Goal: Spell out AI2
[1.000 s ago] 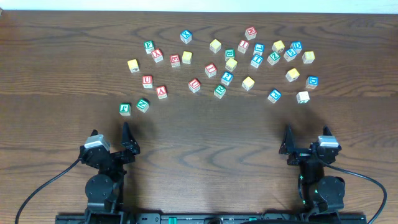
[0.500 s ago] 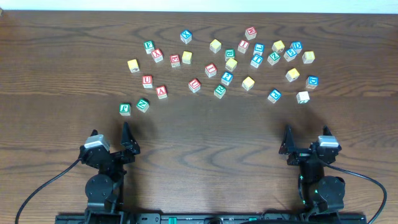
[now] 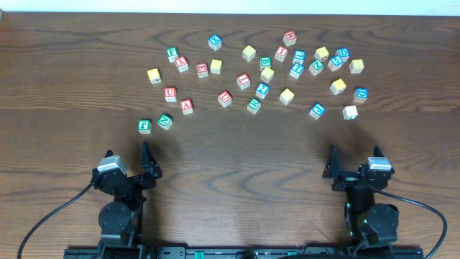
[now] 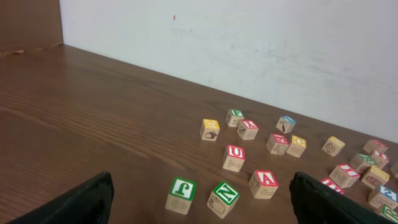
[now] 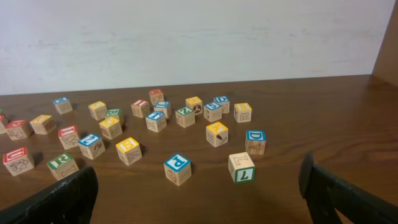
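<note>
My left pincer (image 3: pixel 128 164) and right pincer (image 3: pixel 354 165) are both open, gripping nothing. The red A block (image 4: pixel 263 182) sits on the table (image 3: pixel 237 158) at the left pincer's 1 o'clock. Its letter face is up, with the apex toward roughly 12 o'clock.

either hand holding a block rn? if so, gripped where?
Nothing is held. Both are open and empty: left hand and right hand, each short of the blocks.

Looks like a lab bench: wood table (image 3: pixel 237 162) against a blank white wall (image 4: pixel 249 43).
</note>
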You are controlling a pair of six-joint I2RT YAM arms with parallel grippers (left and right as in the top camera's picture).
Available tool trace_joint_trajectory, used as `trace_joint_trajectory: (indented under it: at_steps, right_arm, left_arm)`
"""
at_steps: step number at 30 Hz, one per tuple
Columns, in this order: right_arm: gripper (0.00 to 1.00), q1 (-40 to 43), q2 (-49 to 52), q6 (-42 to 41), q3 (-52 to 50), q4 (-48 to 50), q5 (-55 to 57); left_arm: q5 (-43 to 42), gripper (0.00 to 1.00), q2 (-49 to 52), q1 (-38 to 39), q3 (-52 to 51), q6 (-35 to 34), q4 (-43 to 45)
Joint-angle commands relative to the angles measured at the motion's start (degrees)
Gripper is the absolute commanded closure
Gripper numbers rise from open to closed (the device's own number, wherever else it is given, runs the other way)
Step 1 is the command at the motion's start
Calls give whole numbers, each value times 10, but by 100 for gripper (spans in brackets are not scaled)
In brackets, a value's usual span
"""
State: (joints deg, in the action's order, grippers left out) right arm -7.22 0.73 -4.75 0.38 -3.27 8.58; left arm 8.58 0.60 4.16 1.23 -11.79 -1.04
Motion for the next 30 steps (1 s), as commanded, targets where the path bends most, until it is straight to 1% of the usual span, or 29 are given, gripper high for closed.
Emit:
trace_joint_trajectory:
  at_steps: [1,18,21,24,28,29,30]
  right_arm:
    - [1,6,-3,1,-1,-2,0]
    - [1,6,-3,1,-1,-2,0]
    - [1,6,-3,1,-1,-2,0]
    - [1,6,-3,1,-1,-2,0]
    - [1,6,-3,1,-1,-2,0]
    - [1,6,-3,1,-1,-2,0]
    - [1,6,-3,1,-1,-2,0]
  left_arm:
    - [21,11,0,-2,-10,4,-21]
    - [20,11,0,-2,-10,3,-19]
    - [-22,11,0,-2,-10,3,-19]
    - [-26,11,0,-2,-10,3,-19]
    - [-59,11,0,-2,7,3,-15]
    - [-65,5,1,-2,16,3,-16]
    - [-71,2,3,-2,32,3,-21]
